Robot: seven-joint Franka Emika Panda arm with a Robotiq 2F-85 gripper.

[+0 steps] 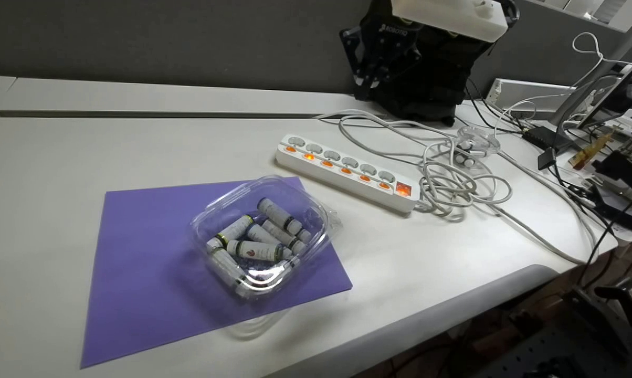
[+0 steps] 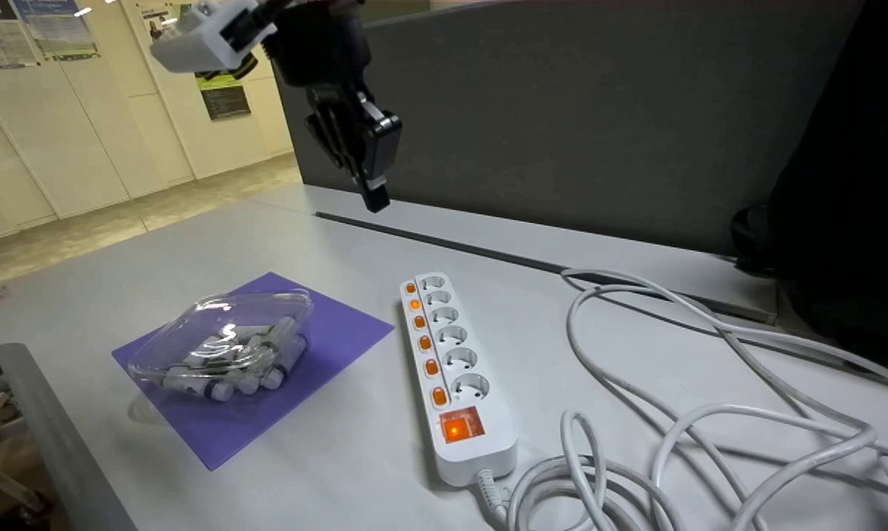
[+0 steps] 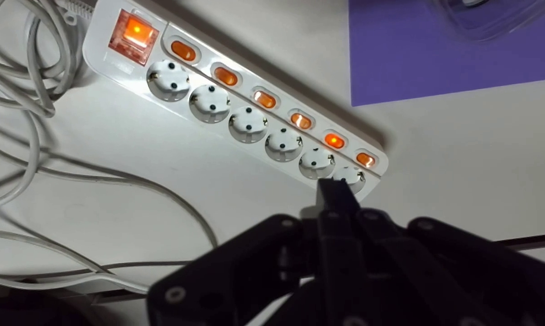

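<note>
Pincer (image 3: 337,194) closed and empty, we hang above the tabletop (image 1: 43,210) near the power strip (image 1: 342,176), nearer the edge by the partition (image 1: 164,47) than the rounded edge (image 1: 442,315). We judge this a lining-up step; next calls for careful lowering.

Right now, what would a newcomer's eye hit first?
Likely the purple sheet on the white table, with a clear tub of labelled tubes on it. Beside it lies a white power strip, its main switch glowing orange. The black gripper hangs shut above the table.
</note>
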